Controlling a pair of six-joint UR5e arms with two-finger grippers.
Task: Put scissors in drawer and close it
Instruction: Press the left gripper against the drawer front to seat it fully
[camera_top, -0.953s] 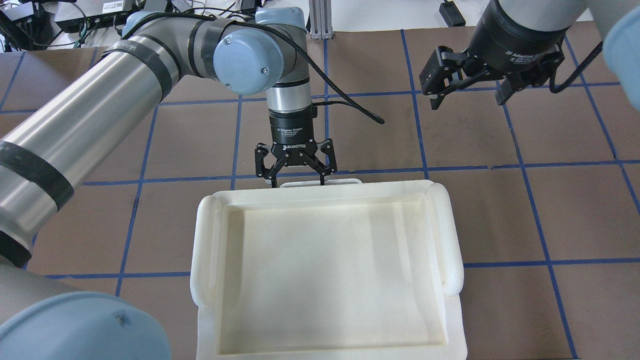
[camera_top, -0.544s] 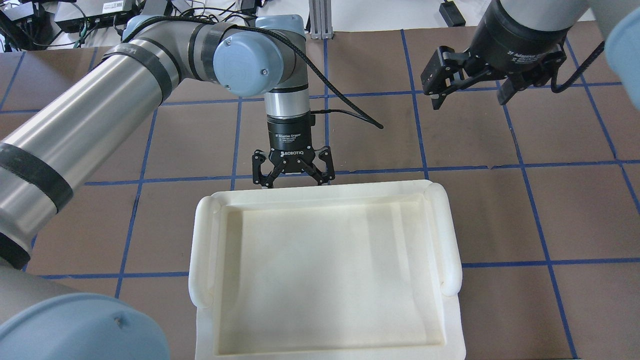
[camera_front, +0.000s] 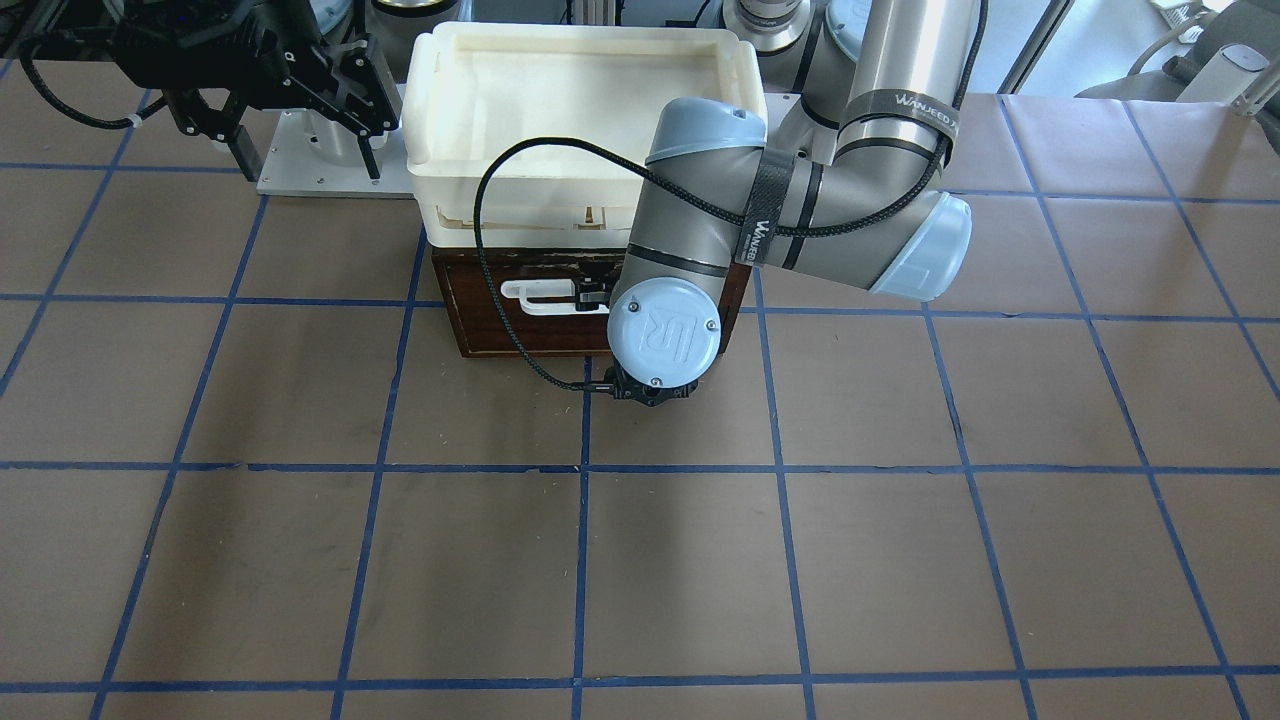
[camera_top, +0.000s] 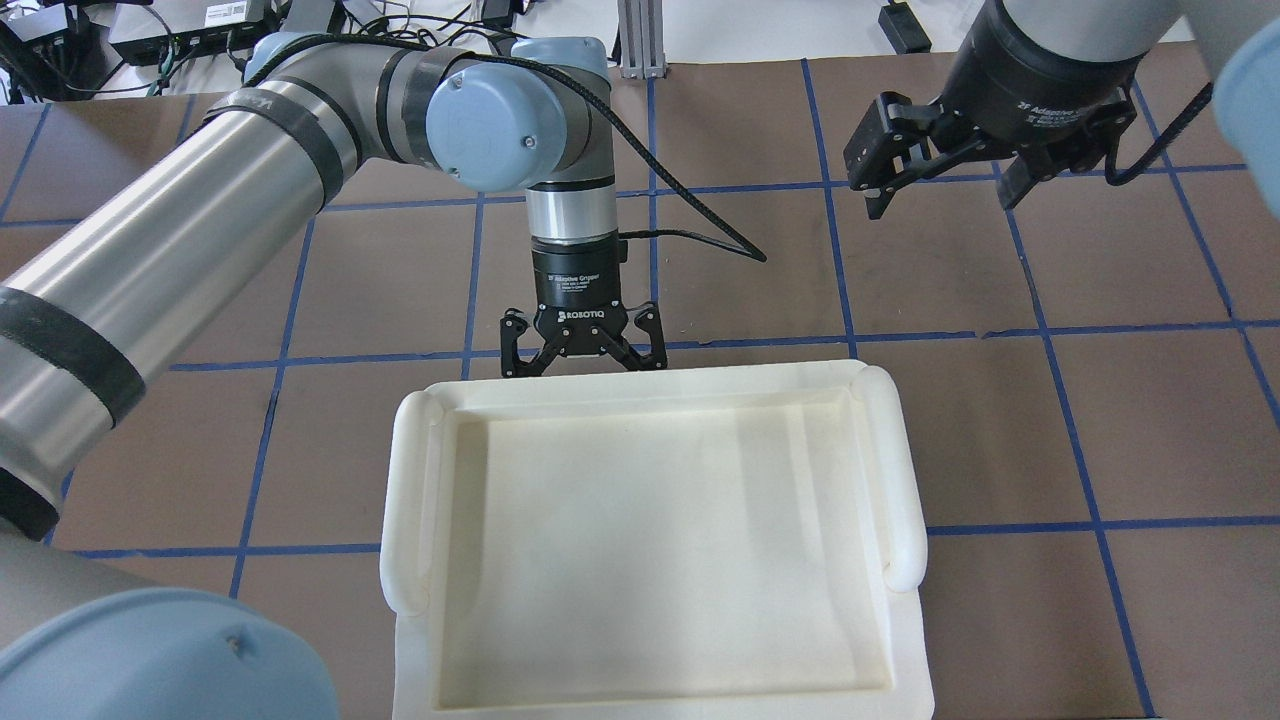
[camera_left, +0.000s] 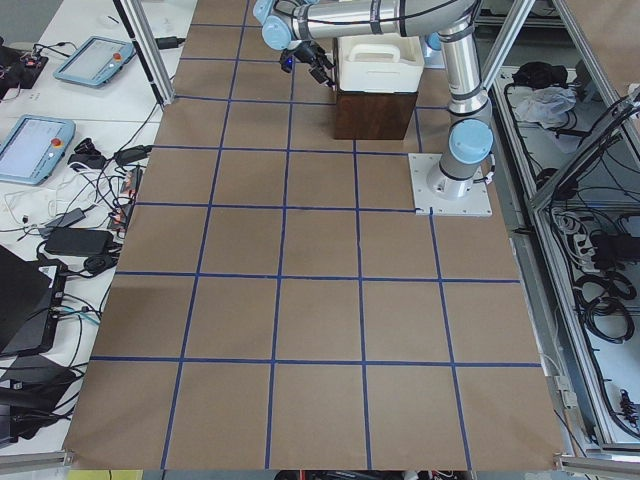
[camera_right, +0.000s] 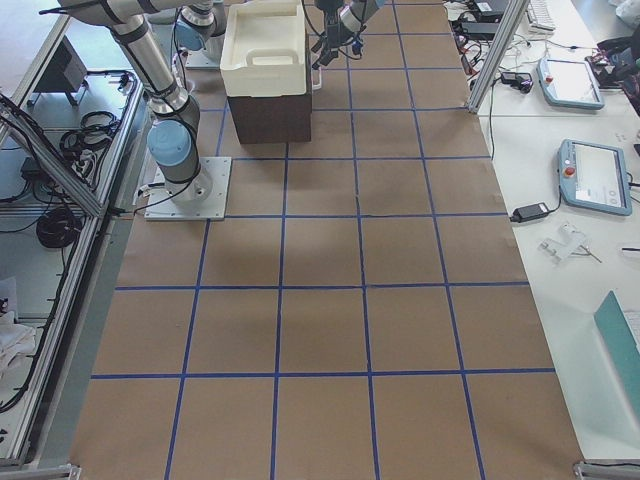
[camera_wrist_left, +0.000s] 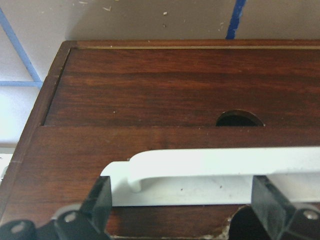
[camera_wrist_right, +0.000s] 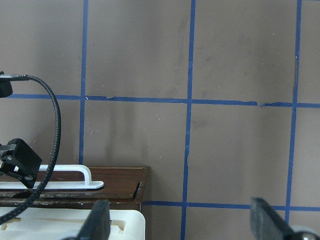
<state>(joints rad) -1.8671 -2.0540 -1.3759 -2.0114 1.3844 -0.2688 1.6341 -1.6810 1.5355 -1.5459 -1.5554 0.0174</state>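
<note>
The dark brown drawer (camera_front: 480, 325) sits under a white plastic tray (camera_front: 440, 90), pushed in, so none of its pale interior shows. Its white bar handle (camera_front: 535, 295) also shows in the left wrist view (camera_wrist_left: 200, 162). My left gripper (camera_top: 585, 368) is open at the drawer front, with its fingers spaced along the handle. My right gripper (camera_top: 940, 190) is open and empty, held high off to the drawer's side. The scissors are out of view.
The white tray (camera_top: 640, 385) covers the whole top of the drawer unit (camera_right: 268, 115). A black cable (camera_front: 500, 300) loops from the left wrist across the drawer front. The brown table has a blue tape grid. The right arm's base plate (camera_front: 290, 175) lies beside the tray.
The left gripper has moved toward the tray against the drawer front. The white handle that stuck out past the tray rim is now hidden under it. The right gripper has barely moved.
</note>
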